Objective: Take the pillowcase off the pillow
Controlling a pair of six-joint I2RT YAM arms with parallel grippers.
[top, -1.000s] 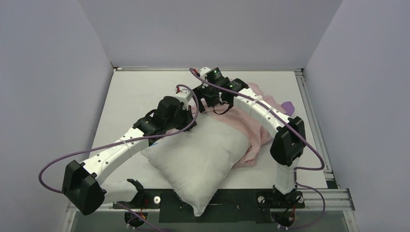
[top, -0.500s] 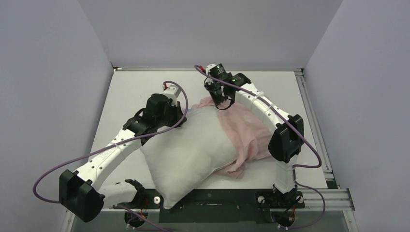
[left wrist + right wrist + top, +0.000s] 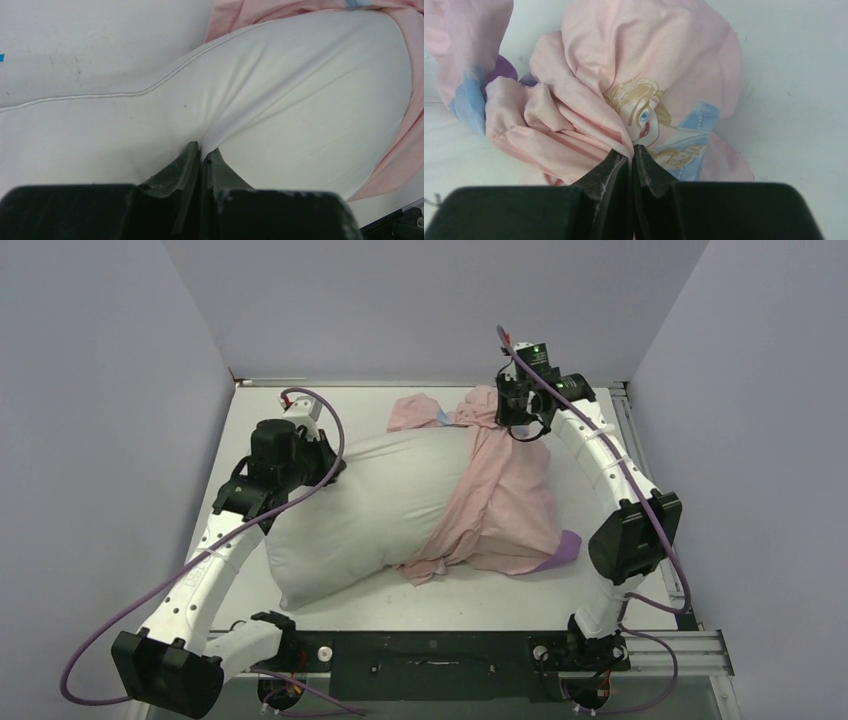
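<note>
Here my left gripper [image 3: 203,152] had its jaws closed on a fold of the pillow [image 3: 360,505], near its left end. My right gripper [image 3: 631,150] pinched the bunched pillowcase [image 3: 500,495] at the far right of the table [image 3: 270,420]. The pillowcase, pink side out, lay draped over the pillow's right end.

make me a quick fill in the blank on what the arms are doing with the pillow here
The left tool pinches the plump white stuffed pillow with its jaws ____.
The right tool grips the thin cloth pillowcase, whose exposed inside is pale ____.
The pillowcase's printed cartoon face shows in the ____ wrist view.
Missing: shut, pink, right.
</note>
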